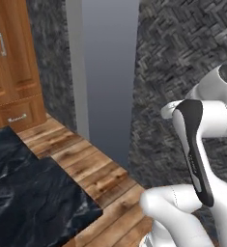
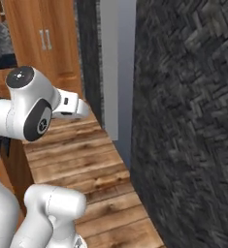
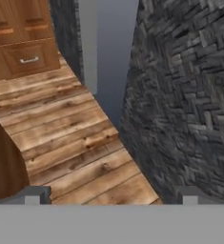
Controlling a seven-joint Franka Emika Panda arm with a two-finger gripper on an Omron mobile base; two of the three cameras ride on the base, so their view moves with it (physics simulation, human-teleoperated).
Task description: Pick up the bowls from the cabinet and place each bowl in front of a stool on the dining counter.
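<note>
Right now, from the left base view, I am facing a dark herringbone stone wall (image 1: 182,62), with the black marbled desk (image 1: 28,193) near me on the left and drawer cabinets (image 1: 13,72) far left. No bowl is lying on that corner of the desk.

From the right base view, I am seeing plank floor (image 2: 86,164) and the same wall close on my right.

Along the hand view, my claw (image 3: 111,195) is standing spread wide with nothing between its tips. I judge I should be turning the base toward the shelf unit before reaching, keeping clear of the wall.

Wooden floor (image 3: 75,143), herringbone stone wall (image 3: 189,95)
</note>
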